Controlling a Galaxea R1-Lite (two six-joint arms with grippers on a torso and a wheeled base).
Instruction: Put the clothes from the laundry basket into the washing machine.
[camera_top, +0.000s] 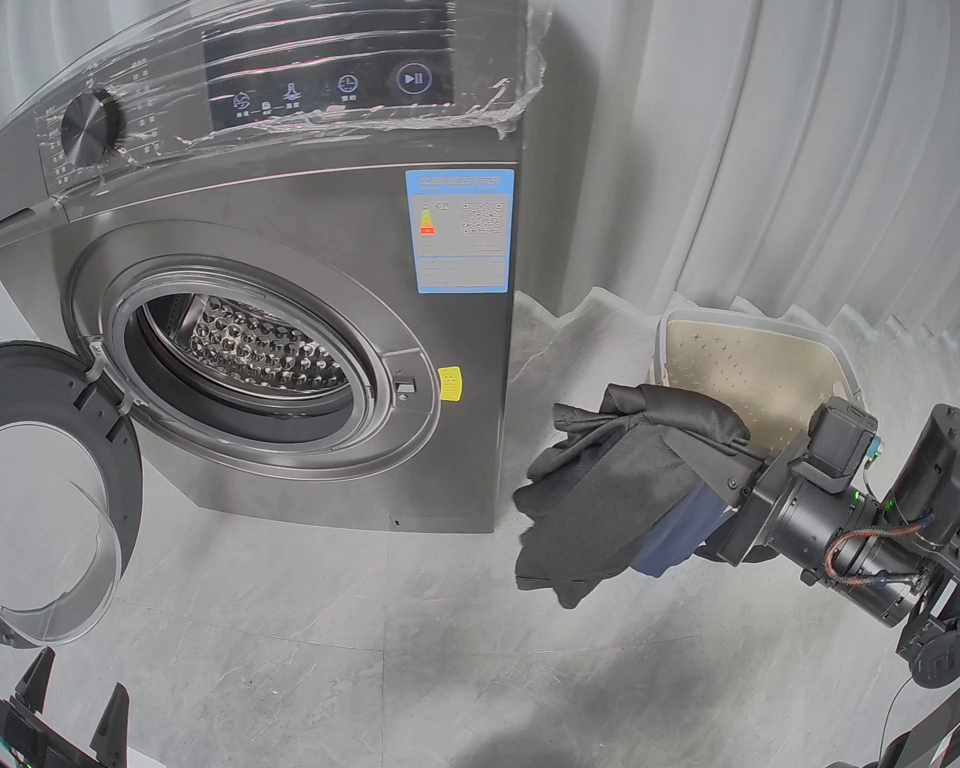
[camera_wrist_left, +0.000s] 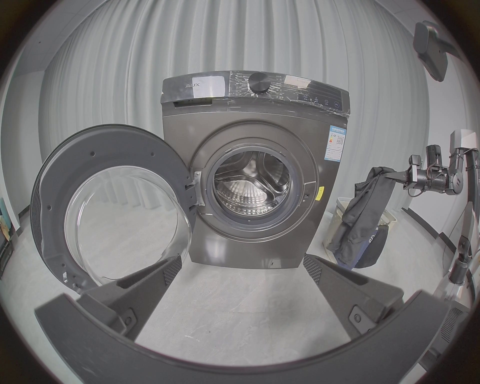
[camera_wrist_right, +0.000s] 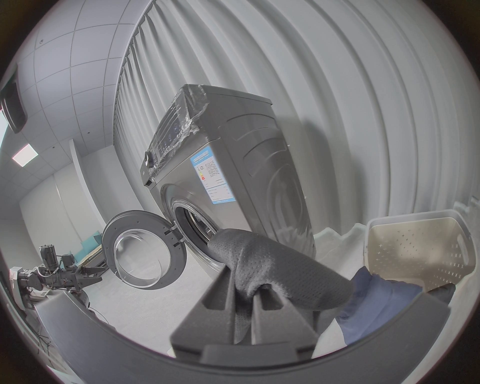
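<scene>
My right gripper (camera_top: 712, 447) is shut on a bundle of dark grey clothes (camera_top: 600, 490) with a blue garment (camera_top: 685, 535) hanging beneath, held in the air between the laundry basket (camera_top: 760, 365) and the washing machine (camera_top: 300, 300). The cloth drapes over the closed fingers (camera_wrist_right: 280, 320). The basket's inside looks bare. The machine's round door (camera_top: 50, 500) is swung wide open on the left, and the drum (camera_top: 260, 350) shows nothing in it. My left gripper (camera_wrist_left: 240, 280) hangs open low on the left, facing the drum (camera_wrist_left: 250, 185), with nothing between its fingers.
White curtains (camera_top: 750, 150) hang behind the machine and basket. Bare grey floor lies beside the machine's right side. Open grey tiled floor (camera_top: 350, 620) stretches in front of the washer.
</scene>
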